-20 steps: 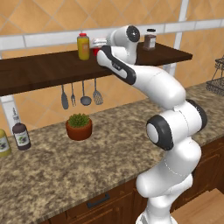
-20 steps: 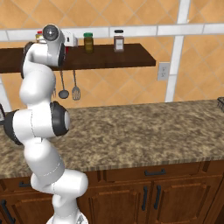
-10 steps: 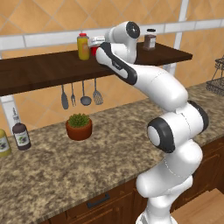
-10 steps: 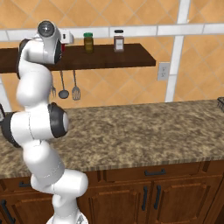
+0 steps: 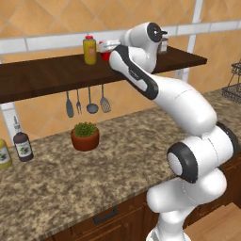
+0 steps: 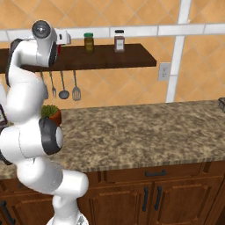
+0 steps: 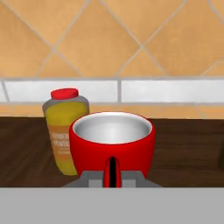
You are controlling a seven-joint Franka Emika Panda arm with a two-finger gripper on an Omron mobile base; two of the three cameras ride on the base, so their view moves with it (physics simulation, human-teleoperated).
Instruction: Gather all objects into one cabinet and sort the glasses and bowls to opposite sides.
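Gripper [image 7: 112, 175] reaches level over shelf [image 5: 42, 77], clamping red cup [image 7: 113, 142].

Yellow jar [image 7: 65, 129] on wall shelf [image 5: 47, 75]

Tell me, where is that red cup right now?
The red cup sits up on the wall shelf, just right of the yellow jar in the hand view, close before the tiled wall.

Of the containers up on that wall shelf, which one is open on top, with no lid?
The red cup, right at the tool: its white inside shows. The yellow jar beside it has a red cap, and the spice jars wear dark lids.
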